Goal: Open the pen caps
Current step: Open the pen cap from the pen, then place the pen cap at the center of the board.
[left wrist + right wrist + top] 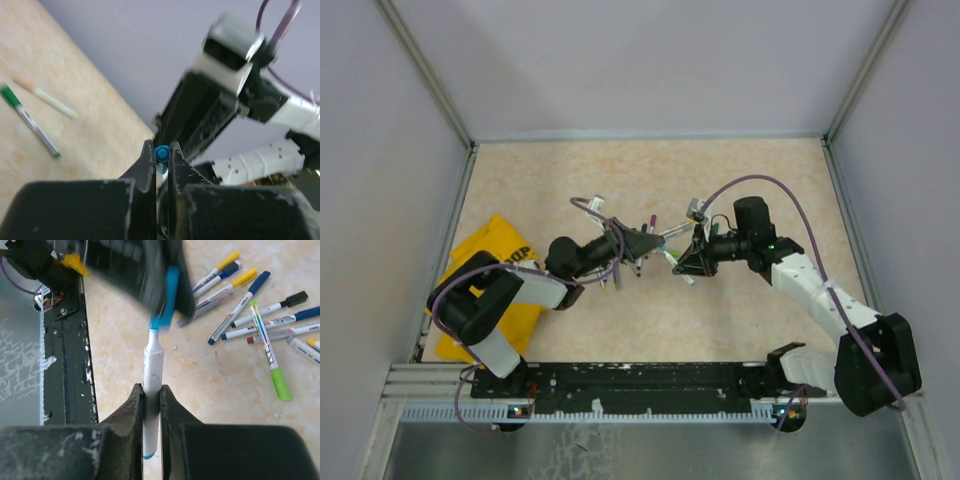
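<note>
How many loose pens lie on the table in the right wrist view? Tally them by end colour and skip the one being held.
Yellow pens: 2
Blue pens: 3
Brown pen: 1
Grey pen: 1
Black pen: 1
Green pen: 1
Edge-cropped pens, colour unclear: 2
Total: 11

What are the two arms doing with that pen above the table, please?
The right gripper is shut on a slim white pen barrel, and the left gripper is shut on its small blue plastic cap. The cap looks about off, with the pen's blue tip showing, though that part is blurred. More capped coloured pens lie on the beige table.
</note>
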`<move>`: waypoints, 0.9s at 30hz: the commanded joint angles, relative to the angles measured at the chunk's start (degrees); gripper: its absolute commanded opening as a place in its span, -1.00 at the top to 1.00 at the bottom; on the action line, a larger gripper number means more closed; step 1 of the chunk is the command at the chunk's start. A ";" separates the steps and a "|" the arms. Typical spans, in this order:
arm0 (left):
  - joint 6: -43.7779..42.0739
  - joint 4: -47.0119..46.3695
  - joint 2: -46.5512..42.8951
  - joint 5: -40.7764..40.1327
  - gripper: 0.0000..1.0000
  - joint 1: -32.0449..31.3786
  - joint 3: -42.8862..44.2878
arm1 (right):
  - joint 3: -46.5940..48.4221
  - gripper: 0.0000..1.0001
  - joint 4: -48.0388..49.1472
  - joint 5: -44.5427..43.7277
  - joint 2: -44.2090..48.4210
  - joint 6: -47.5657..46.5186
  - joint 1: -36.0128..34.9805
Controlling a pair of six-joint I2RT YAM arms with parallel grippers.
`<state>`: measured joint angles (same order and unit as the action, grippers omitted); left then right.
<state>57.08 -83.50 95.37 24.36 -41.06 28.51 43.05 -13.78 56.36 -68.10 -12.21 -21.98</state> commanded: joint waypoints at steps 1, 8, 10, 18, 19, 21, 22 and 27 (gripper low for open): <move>2.79 -2.41 -0.83 -3.86 1.00 10.47 6.37 | 1.40 1.00 -3.37 2.73 -0.17 -0.52 -0.61; 2.53 4.88 -2.44 -3.76 1.00 14.36 11.80 | 2.47 1.00 -4.09 -3.84 -0.58 0.03 0.18; 2.50 8.45 -2.26 -2.63 1.00 14.08 13.28 | 3.49 1.00 -4.92 -10.37 0.35 -0.29 2.95; 0.54 25.69 7.99 -0.83 1.00 6.62 25.07 | 6.86 1.00 -14.38 -29.41 1.87 -11.23 22.40; 0.13 28.71 10.02 -0.58 1.00 5.16 28.27 | 6.94 1.00 -14.74 -31.04 1.02 -11.83 24.10; -1.48 36.05 14.65 -1.09 1.00 2.26 35.92 | 7.18 1.00 -15.83 -33.66 -0.93 -12.75 26.94; -2.57 41.07 16.78 -2.24 1.00 0.83 39.91 | 7.30 1.00 -15.99 -35.33 -1.98 -12.97 27.55; -5.35 65.78 28.24 -11.34 1.00 -4.27 61.16 | 7.51 1.00 -15.25 -39.57 -5.84 -12.25 30.40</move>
<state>55.18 -40.03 117.75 19.49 -42.37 76.99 48.14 -28.47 22.28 -71.90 -23.07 6.68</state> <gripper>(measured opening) 0.049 0.088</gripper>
